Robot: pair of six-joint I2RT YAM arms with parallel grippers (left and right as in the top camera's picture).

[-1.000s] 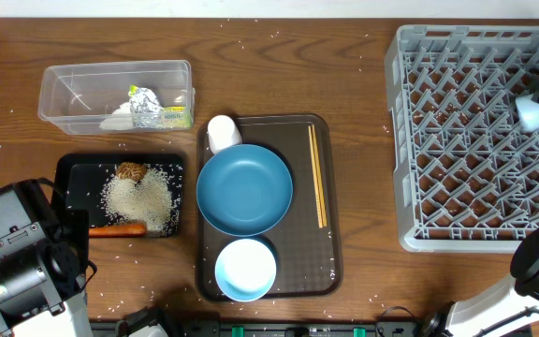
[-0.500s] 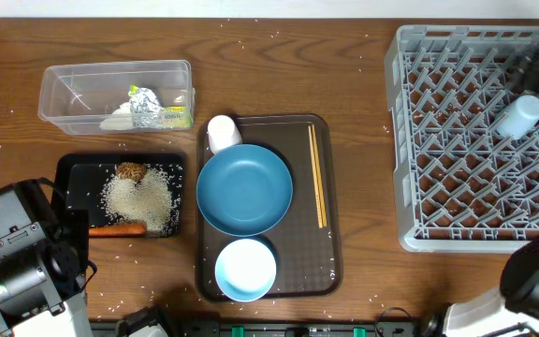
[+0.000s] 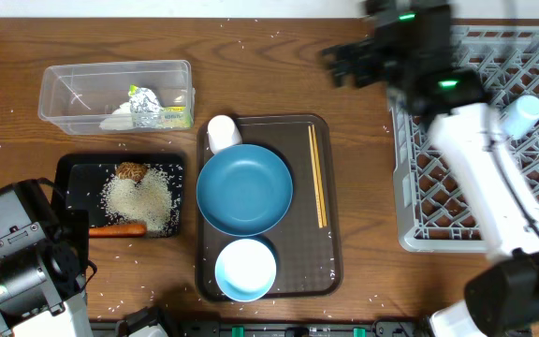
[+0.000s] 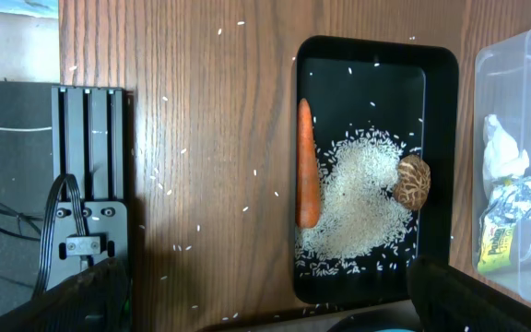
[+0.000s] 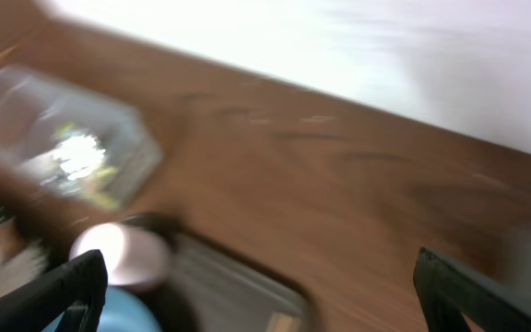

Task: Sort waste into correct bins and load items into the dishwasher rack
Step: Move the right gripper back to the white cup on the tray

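The light-blue cup (image 3: 520, 113) lies in the grey dishwasher rack (image 3: 410, 140) at the right. My right gripper (image 3: 344, 64) (image 5: 265, 295) hangs open and empty over bare wood left of the rack, blurred. On the brown serving tray (image 3: 330, 271) sit the white cup (image 3: 223, 132) (image 5: 118, 254), dark-blue dish (image 3: 244, 190), white bowl (image 3: 245, 268) and chopsticks (image 3: 316, 176). The clear tub (image 3: 68, 89) (image 4: 524, 111) holds foil ball (image 3: 144, 103), tissue (image 4: 503, 152) and packet (image 4: 494, 249). Carrot (image 4: 308, 166), brown lump (image 4: 414, 181) and rice (image 4: 362, 198) lie in the black tray (image 4: 441, 111). My left gripper (image 4: 265, 300) is open near that tray.
Loose rice grains are scattered over the wooden table (image 3: 344, 94). My left arm's wrist and gripper fill the front left corner, and the right arm (image 3: 480, 178) stretches across the rack's left half. A black mount (image 4: 86, 184) lies in front of the black tray.
The right gripper let go of the light-blue cup, which stays in the rack, and swung left over the table's back. Its jaws opened wider. The left arm has not moved.
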